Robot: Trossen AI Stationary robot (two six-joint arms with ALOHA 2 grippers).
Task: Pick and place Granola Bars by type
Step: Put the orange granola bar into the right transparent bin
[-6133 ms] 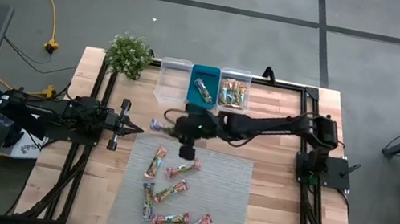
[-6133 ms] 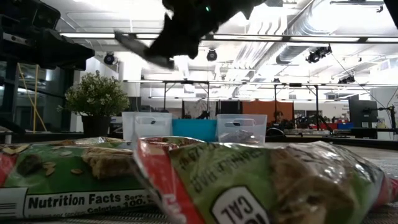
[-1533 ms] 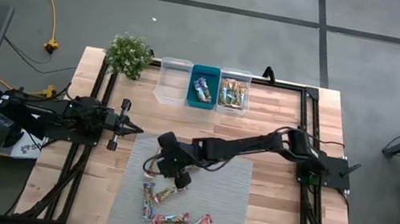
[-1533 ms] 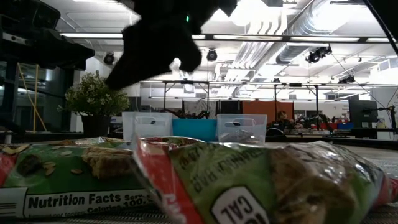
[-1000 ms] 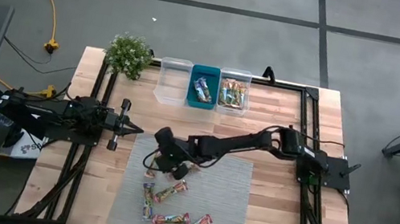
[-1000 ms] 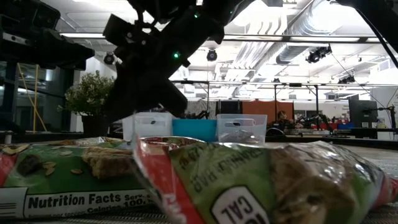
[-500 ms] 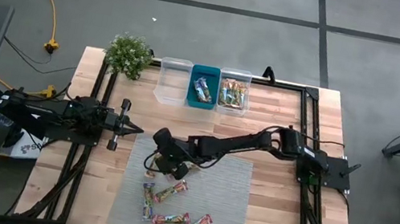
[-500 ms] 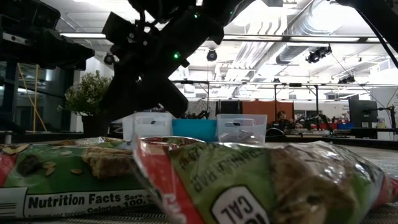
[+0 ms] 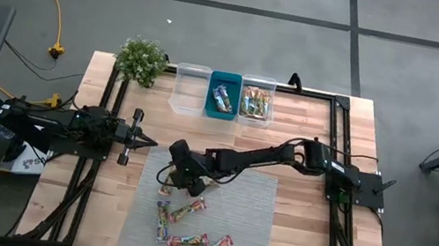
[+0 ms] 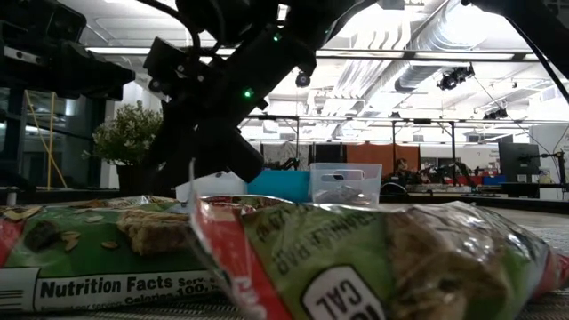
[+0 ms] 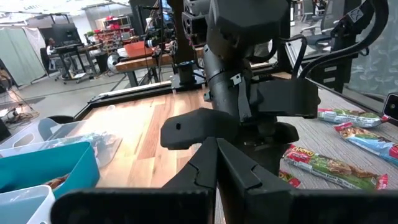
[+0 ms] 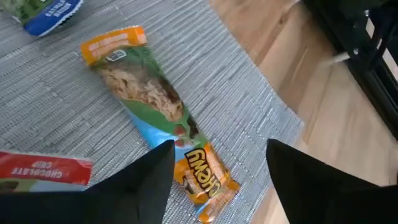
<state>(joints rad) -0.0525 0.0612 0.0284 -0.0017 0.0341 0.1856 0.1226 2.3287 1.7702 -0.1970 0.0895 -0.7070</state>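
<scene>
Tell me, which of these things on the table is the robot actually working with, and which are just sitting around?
Part of the job:
- granola bars loose on the grey mat
- orange-and-green bar under the open right gripper
- three bins, two already holding bars

Just lying about:
- potted plant
- left gripper, waiting shut beside the mat

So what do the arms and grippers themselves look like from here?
Both arms are dark, near-black, jointed links with black cables looping at the right arm's base. The right gripper has two broad, flat black fingers; a small green light shows on its wrist. The left gripper has angular black fingers.
</scene>
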